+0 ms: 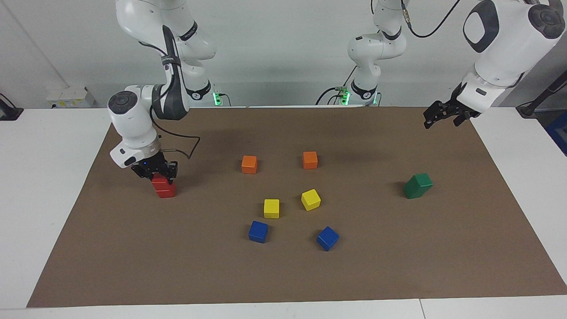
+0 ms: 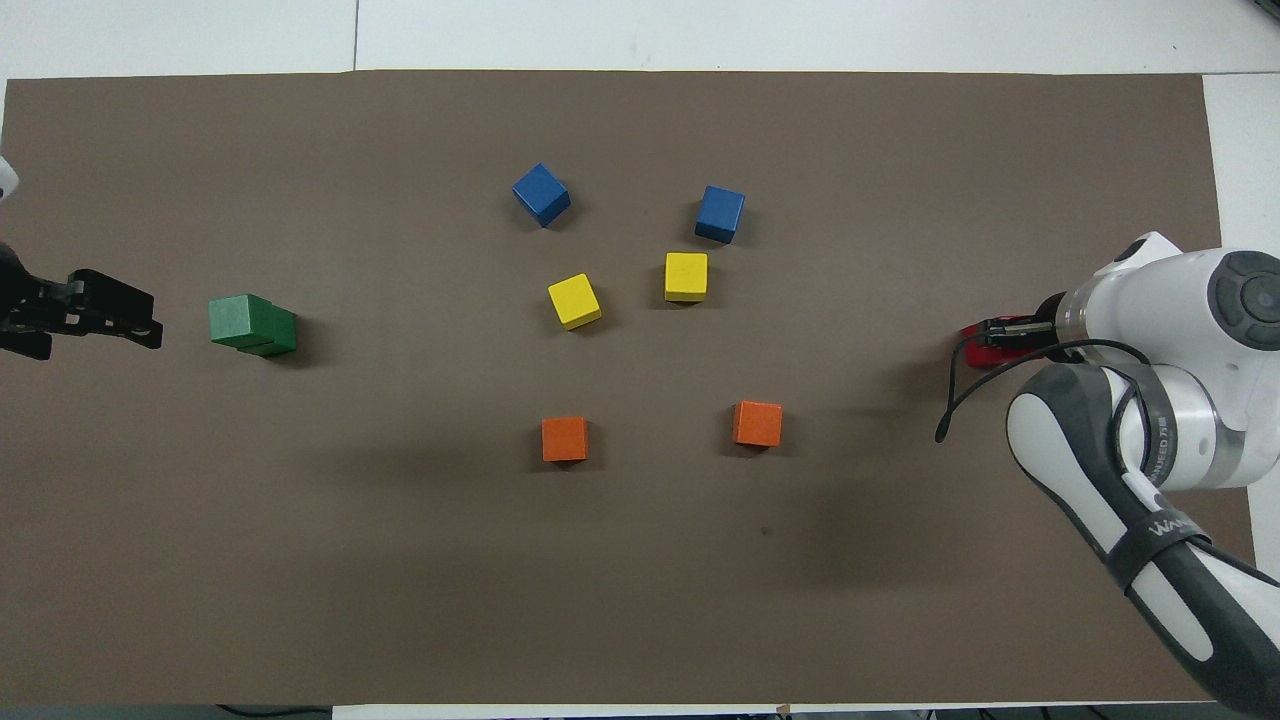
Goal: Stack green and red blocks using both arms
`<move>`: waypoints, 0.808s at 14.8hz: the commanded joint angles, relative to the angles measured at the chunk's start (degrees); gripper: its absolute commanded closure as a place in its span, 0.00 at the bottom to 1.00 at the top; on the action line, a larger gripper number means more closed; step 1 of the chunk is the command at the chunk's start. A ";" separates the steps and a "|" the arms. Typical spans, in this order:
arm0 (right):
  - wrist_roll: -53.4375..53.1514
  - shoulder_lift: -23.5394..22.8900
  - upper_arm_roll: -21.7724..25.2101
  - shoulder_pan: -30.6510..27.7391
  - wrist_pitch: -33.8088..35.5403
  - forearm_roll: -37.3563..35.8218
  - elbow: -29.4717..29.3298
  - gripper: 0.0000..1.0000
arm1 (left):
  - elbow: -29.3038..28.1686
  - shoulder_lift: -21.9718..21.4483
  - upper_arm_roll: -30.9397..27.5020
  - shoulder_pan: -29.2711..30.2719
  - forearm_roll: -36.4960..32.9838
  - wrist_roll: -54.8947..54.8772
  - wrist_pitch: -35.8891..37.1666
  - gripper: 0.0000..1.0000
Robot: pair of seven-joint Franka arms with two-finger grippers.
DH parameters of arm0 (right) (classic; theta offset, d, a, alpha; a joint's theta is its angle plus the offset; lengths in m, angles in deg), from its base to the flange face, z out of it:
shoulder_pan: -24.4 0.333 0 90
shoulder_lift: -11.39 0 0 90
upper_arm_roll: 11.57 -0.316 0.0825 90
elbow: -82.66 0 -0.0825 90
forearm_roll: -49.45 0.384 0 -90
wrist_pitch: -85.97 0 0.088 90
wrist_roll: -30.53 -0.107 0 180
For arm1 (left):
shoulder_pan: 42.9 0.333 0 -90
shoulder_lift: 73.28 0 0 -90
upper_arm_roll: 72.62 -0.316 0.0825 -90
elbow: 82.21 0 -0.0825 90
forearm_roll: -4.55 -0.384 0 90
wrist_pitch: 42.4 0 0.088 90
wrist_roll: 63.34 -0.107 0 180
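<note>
Red blocks (image 1: 164,188) stacked at frame left, right gripper (image 1: 160,173) clamped on top one; left gripper (image 1: 444,115) upper right, fingers apart.

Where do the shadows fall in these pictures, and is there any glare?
Overhead view: soft, blurry arm shadows darken the mat near the orange cubes; each cube casts a short shadow. Facing view: faint shadows on the mat near the robots; no strong glare.

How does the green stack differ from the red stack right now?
The green stack stands free at the left arm's end of the table, while the red stack at the right arm's end has the right gripper down on its top cube. The left gripper is raised, clear of the green stack. The green stack's top cube sits visibly offset. Both are two cubes high.
</note>
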 commanded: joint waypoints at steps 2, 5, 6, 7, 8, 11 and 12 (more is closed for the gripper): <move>2.48 0.12 -0.28 -1.03 -0.49 0.24 0.36 1.00 | -1.19 -1.71 0.16 0.80 0.52 -0.51 0.38 0.00; 2.57 0.12 -0.28 -1.11 -0.49 0.24 0.36 1.00 | -1.19 -2.23 -0.02 -1.12 0.52 0.37 0.38 0.00; 2.48 0.12 -0.28 -1.12 -0.49 0.24 0.36 1.00 | -1.19 -2.23 -0.11 -1.22 0.52 0.37 0.38 0.00; 2.39 0.03 -0.28 -1.12 -0.49 0.24 0.10 1.00 | -1.19 -2.32 -0.20 -1.30 0.52 0.37 0.47 0.00; 2.39 0.03 -0.28 -1.12 -0.49 0.24 0.01 0.58 | -1.10 -2.49 -0.28 -1.65 0.52 0.45 0.47 0.00; 2.13 -0.15 -0.28 -1.12 -0.40 0.24 -0.34 0.00 | -1.27 -3.29 -0.37 -2.01 0.52 0.37 0.73 0.00; 2.13 -0.15 -0.28 -1.12 -0.40 0.24 -0.34 0.00 | -1.36 -3.64 -0.37 -2.09 0.52 0.37 1.08 0.00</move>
